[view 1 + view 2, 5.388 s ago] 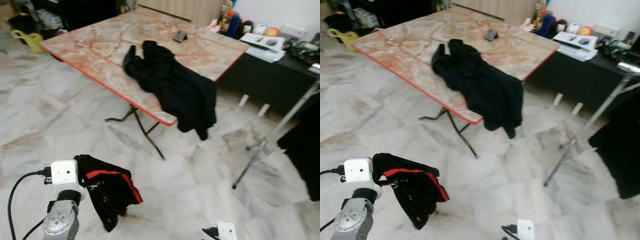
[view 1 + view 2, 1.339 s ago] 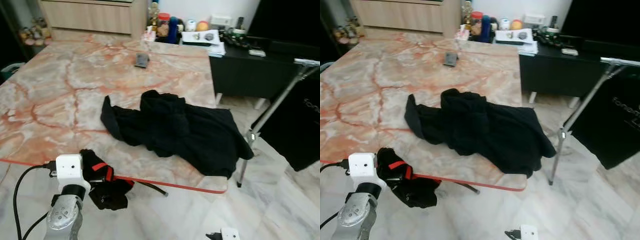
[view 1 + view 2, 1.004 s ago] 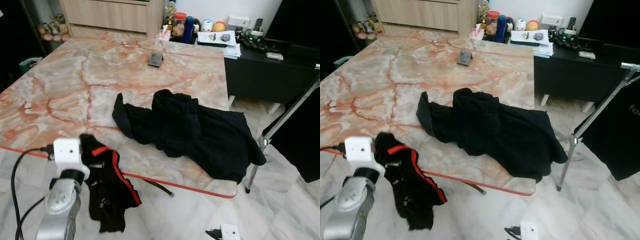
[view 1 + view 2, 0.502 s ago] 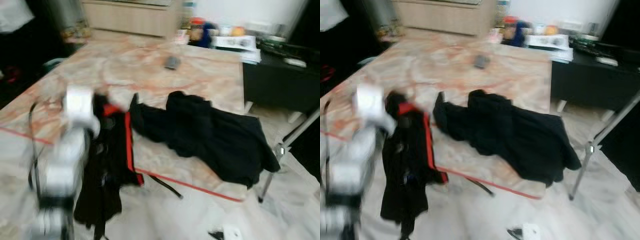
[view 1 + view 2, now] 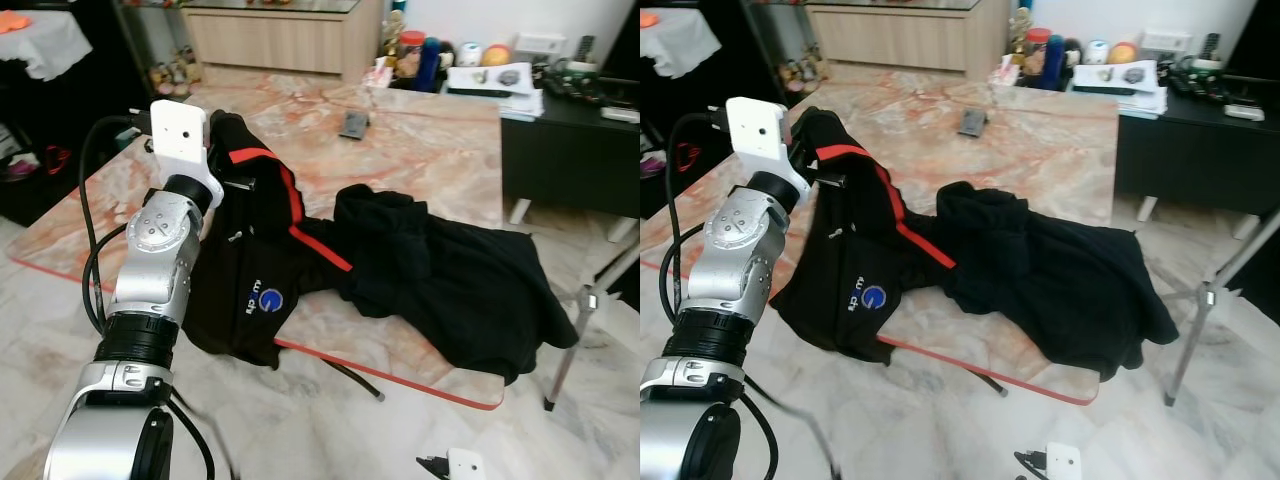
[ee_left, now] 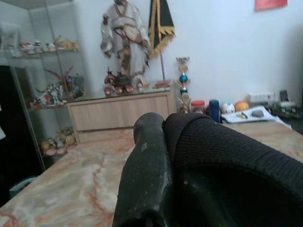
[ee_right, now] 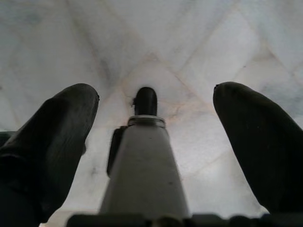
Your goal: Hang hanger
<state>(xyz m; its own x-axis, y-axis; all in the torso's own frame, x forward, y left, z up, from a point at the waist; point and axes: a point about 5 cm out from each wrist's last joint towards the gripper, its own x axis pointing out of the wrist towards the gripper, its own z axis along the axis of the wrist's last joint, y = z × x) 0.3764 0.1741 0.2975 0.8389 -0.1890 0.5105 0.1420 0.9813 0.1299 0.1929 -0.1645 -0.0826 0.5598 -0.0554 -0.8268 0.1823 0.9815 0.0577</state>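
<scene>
Knit black jacket (image 5: 250,270) in left pincer (image 5: 232,185)

Left arm: silver, raised high and reaching forward, the white wrist camera block at its top.
Left claw (image 6: 163,142): its black fingers (image 6: 144,179) are pressed together on black knitted fabric, gripping it.
Right arm: hangs low at the robot's side, idle.
Right claw (image 7: 151,142): points down at the floor, its two black fingers (image 7: 52,142) spread wide apart, nothing between them.

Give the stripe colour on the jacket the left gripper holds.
Red, on the black jacket; clearest in the left eye view.
</scene>
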